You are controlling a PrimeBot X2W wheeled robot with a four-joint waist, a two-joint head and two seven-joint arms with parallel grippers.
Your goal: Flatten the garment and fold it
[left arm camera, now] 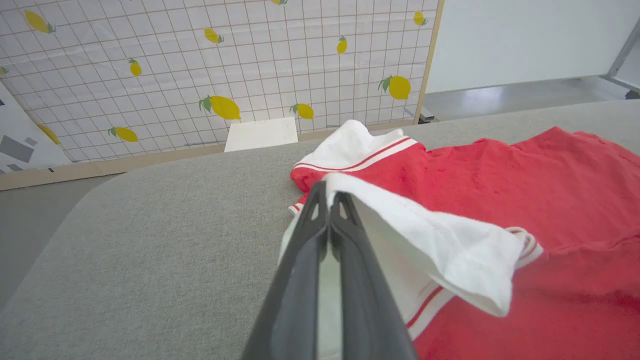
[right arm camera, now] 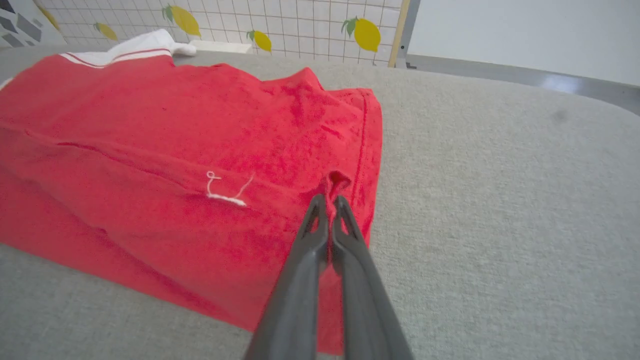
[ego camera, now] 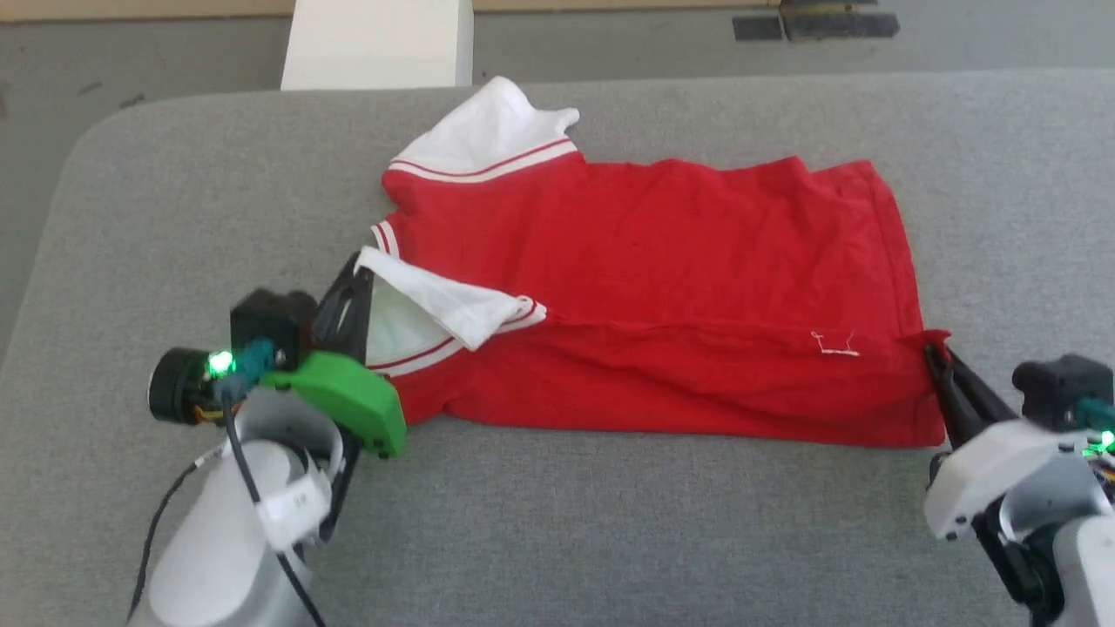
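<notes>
The garment (ego camera: 662, 287) lies on the grey table, a red shirt with white striped sleeves, its near long edge folded over onto the body. My left gripper (ego camera: 355, 266) is shut on the garment's near white sleeve (left arm camera: 440, 250), which is lifted and drapes over the fingers (left arm camera: 320, 235). At the right end, my right gripper (ego camera: 932, 353) is shut on the garment's red hem corner (right arm camera: 337, 180), raised slightly off the table. The far white sleeve (ego camera: 488, 131) lies flat at the back. A white thread (right arm camera: 225, 192) shows near the hem.
The grey padded table (ego camera: 610, 522) has a rounded corner at the far left. Beyond its far edge stand a white block (ego camera: 379, 43) and a lemon-patterned grid panel (left arm camera: 225, 75). Bare table spreads in front of the garment and to its right.
</notes>
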